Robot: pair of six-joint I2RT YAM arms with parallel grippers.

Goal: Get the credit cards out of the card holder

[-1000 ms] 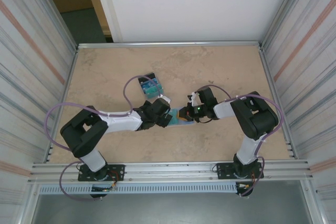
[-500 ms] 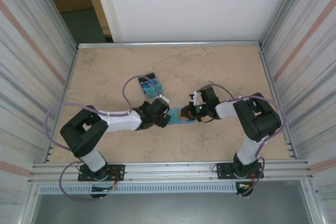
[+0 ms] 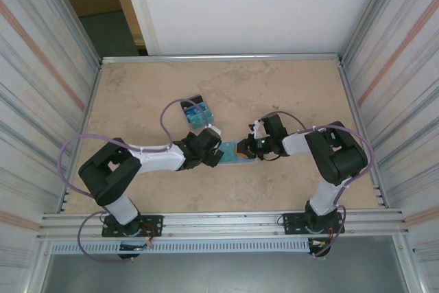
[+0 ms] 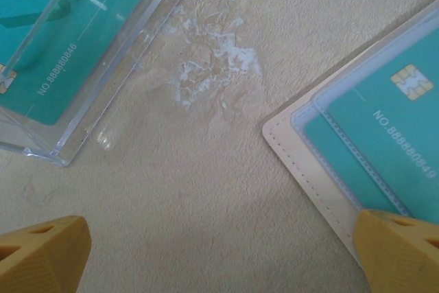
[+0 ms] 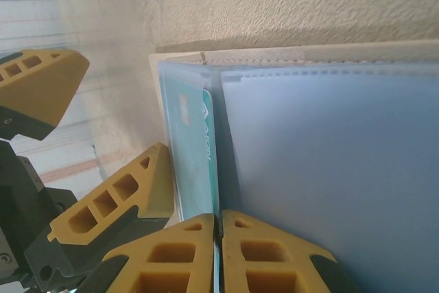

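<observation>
right gripper (image 5: 219, 232) pinching credit card (image 5: 195, 159) | left gripper (image 4: 221, 255) wide (over card holder (image 4: 317, 183))

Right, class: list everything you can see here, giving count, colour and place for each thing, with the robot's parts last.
table: one, beige, under everything
tray: one, clear, left of the holder
tray card: at least one, teal, inside the tray
holder: one, tan with pale blue sleeves, open flat between the grippers
holder cards: two showing, teal, overlapping in the sleeves
arms: two, white and black, reaching in from the near edge
left gripper: one, yellow fingers, open, one finger over the holder's edge
right gripper: one, yellow fingers, shut on a holder card's edge
</observation>
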